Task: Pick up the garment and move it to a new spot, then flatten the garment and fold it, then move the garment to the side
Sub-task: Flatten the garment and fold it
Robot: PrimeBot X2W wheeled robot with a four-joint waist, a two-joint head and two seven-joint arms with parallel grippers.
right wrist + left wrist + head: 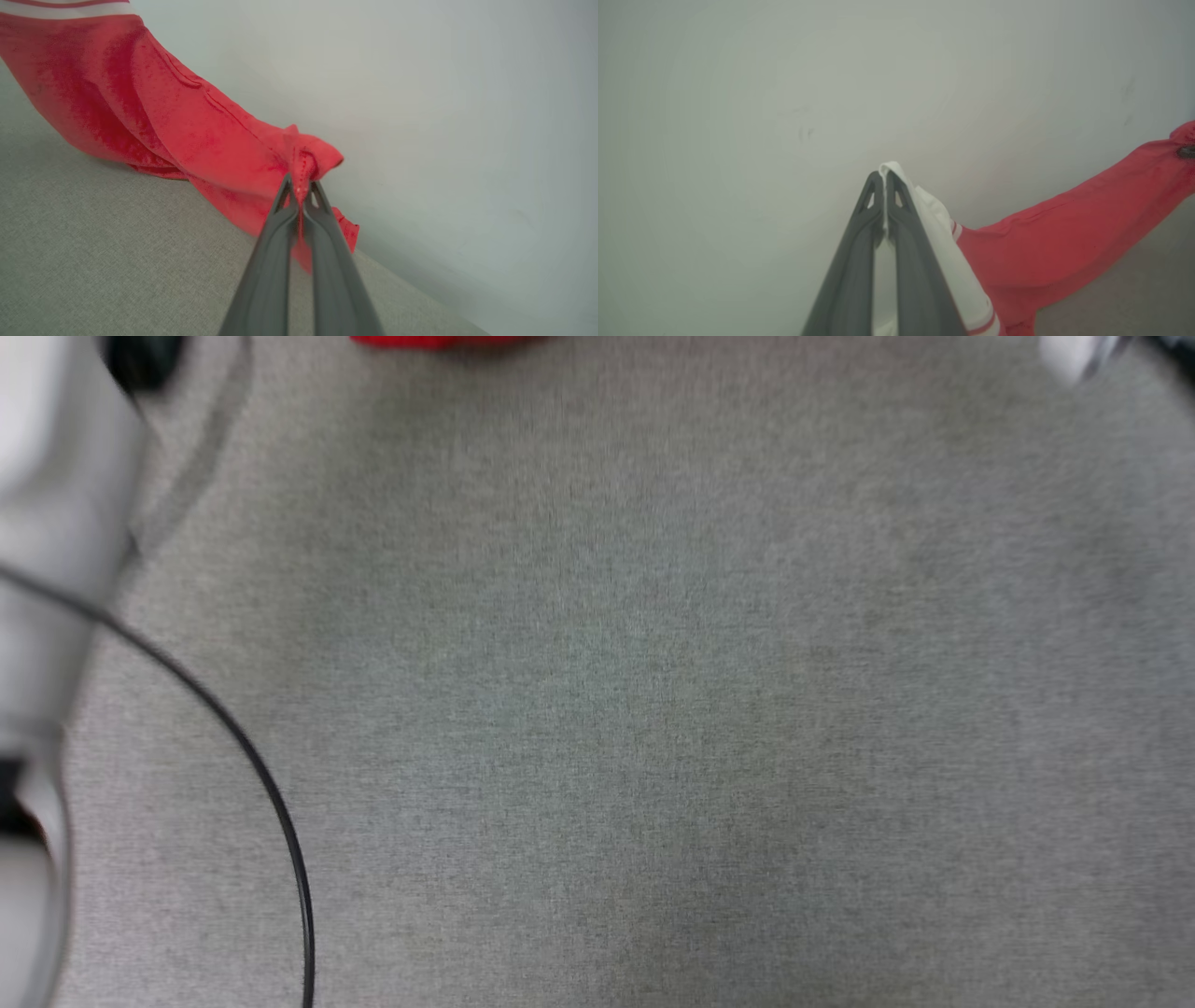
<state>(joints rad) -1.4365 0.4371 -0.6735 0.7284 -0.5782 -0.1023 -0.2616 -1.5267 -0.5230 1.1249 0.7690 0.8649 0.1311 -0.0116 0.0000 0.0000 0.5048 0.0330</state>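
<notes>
Slippage was the risk: left hand [883,176] pinched only the sleeve edge of the jersey [1064,233], right hand [301,184] clamped a bunched hem corner, both above the worktop [93,261]

Left gripper [884,179]: long dark fingers pressed together, tips pinching the garment [1064,224] by its white sleeve. Right gripper [301,186]: fingers likewise closed, nipping a red fold. Pale left forearm [56,523] blurred at head view's left.

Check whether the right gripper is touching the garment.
Touching. The right wrist view shows the right gripper shut on a bunched red edge of the garment, fabric pinched between its fingertips.
</notes>
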